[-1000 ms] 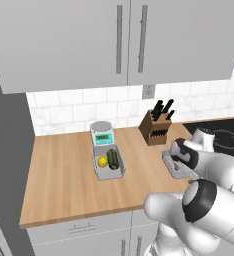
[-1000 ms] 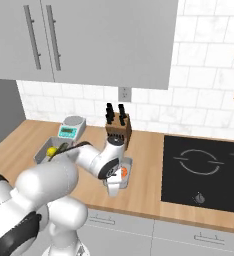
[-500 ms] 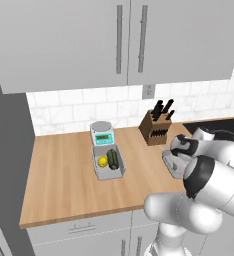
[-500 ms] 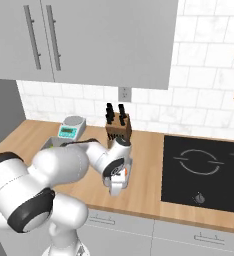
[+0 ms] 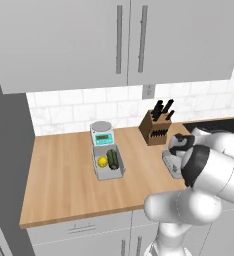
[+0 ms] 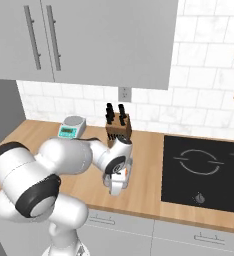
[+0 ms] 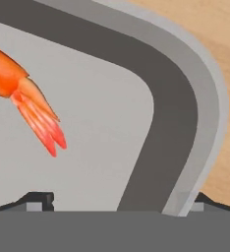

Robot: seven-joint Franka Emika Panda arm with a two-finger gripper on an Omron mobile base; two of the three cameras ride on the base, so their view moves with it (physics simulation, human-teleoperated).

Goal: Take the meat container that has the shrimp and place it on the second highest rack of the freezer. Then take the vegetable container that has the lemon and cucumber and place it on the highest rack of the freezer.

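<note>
The hand [image 7: 117,199], fingers apart, straddles the rim of the meat tray [image 7: 186,123], holding nothing; the shrimp [image 7: 23,98] lies at left. Centre of the left base view, lemon [image 5: 102,161] and cucumber [image 5: 112,158] share a tray [image 5: 109,172] on the counter [image 5: 59,185].

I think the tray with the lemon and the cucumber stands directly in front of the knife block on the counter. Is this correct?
Not quite. In the left base view the tray with the lemon and the cucumber stands directly in front of the kitchen scale; the knife block is further right on the counter.
</note>
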